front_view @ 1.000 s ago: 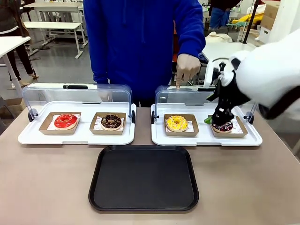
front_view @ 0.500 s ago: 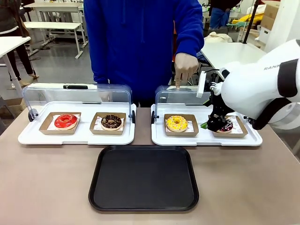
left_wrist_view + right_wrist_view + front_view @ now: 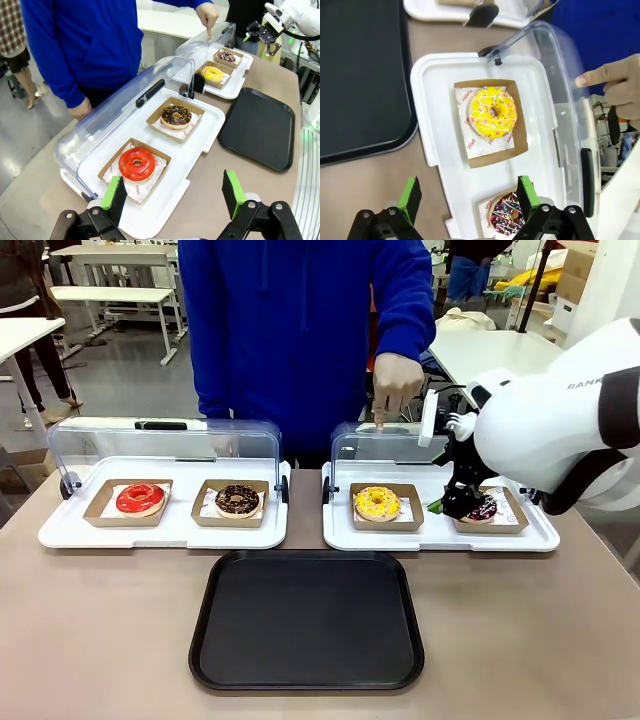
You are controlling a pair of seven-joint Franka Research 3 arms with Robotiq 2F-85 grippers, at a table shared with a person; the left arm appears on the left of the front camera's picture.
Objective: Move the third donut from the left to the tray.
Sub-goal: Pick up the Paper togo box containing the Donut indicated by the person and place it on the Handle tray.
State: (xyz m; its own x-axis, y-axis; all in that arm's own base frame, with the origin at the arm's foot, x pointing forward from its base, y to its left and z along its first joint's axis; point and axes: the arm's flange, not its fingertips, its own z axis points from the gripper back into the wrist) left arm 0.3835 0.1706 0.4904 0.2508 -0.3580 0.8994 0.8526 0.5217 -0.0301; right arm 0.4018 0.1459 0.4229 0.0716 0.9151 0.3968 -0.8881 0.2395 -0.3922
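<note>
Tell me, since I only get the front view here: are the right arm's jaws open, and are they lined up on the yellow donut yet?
Observer: The right jaws are open; in the right wrist view their green pads stand wide apart.
Operator: And the yellow donut?
Observer: Not yet. The yellow donut lies farther ahead of them, and the sprinkled chocolate donut is the nearer one, beside one pad.
Operator: What about the left arm?
Observer: The left jaws are open too, looking down at the red donut at its end of the table.

The third donut (image 3: 377,503) lies beyond the tray (image 3: 306,625); another donut (image 3: 505,213) to its right.
</note>
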